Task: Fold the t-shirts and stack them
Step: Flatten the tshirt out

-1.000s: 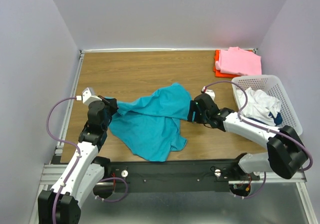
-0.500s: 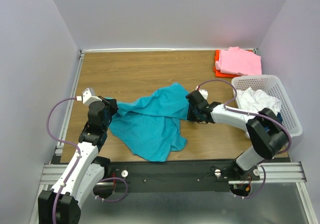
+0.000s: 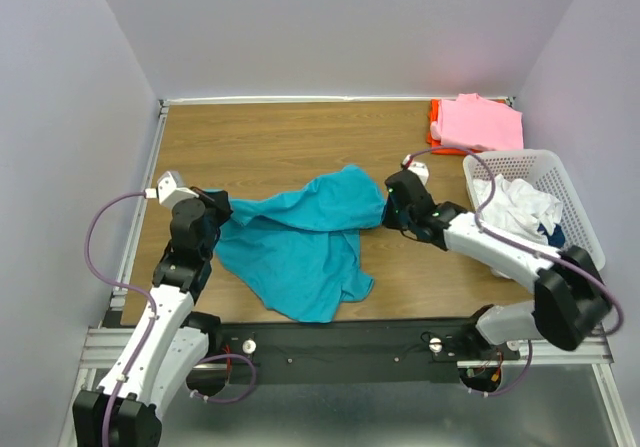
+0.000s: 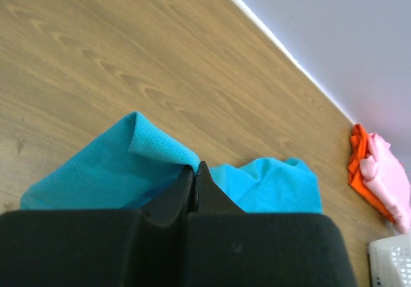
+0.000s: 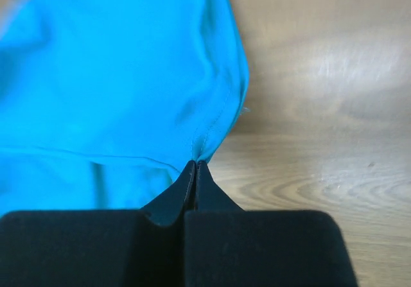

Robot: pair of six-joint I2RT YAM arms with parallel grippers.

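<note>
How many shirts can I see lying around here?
5: teal shirt spread mid-table; pink shirt atop orange-red shirt, far right corner; white shirt and a dark blue sliver in the basket. More may hide underneath.

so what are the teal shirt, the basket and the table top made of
teal shirt: soft knit cloth, matte; it drapes in folds, and the right wrist view shows a stitched hem. basket: probably rigid white plastic, lattice walls. table top: wood or wood-look laminate, grain lines; can't tell which.

Wooden table [image 3: 280, 137] under crumpled teal t-shirt [image 3: 300, 242], far-right orange-red shirt [image 3: 435, 132], white basket [image 3: 515, 155].
</note>
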